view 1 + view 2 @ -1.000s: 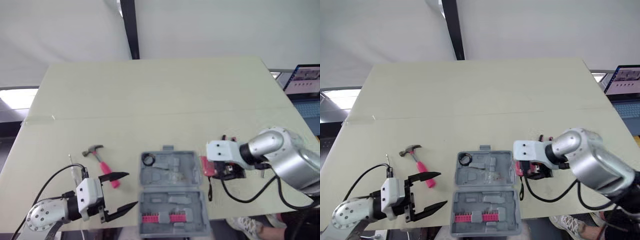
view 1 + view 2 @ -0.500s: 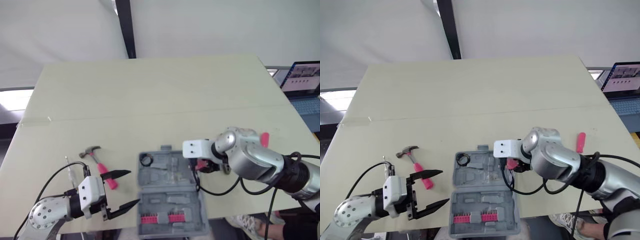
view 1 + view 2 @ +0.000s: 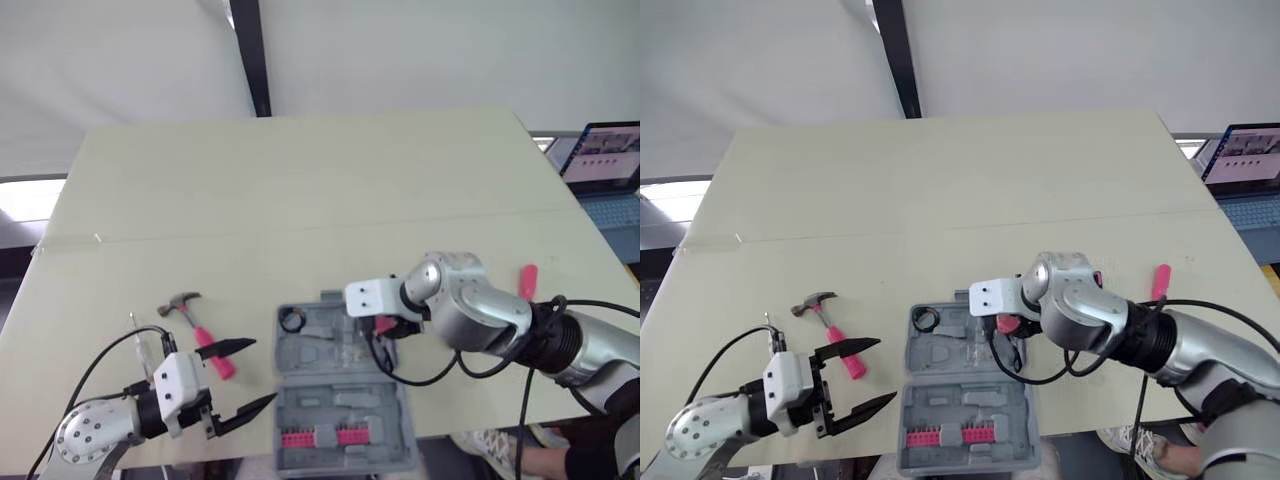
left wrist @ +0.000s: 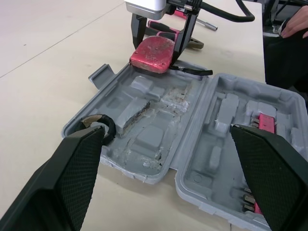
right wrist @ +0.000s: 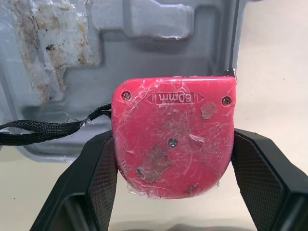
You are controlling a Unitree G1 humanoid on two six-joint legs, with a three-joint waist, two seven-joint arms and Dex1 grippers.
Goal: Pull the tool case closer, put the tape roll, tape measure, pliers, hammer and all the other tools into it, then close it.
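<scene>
The grey tool case [image 3: 345,400] lies open near the table's front edge, with a black tape roll [image 3: 295,320] in the far left corner of its back half. My right gripper [image 3: 384,325] is shut on the red tape measure [image 5: 173,144], holding it just over the back half's right side; its black strap hangs into the tray. A pink-handled hammer [image 3: 203,322] lies left of the case. My left gripper [image 3: 238,384] stands open and empty between hammer and case. Pink-handled pliers [image 4: 163,28] lie beyond the tape measure.
Pink bits [image 3: 315,437] sit in the case's front half. Another pink-handled tool [image 3: 527,281] lies on the table to the right. A laptop [image 3: 603,156] stands past the right edge, a black pole [image 3: 248,55] behind the table. A person's hand [image 4: 296,19] rests at the table's side.
My right gripper has carried the tape measure leftward from the table beside the case to over its back half. The left gripper has stayed put, open.
</scene>
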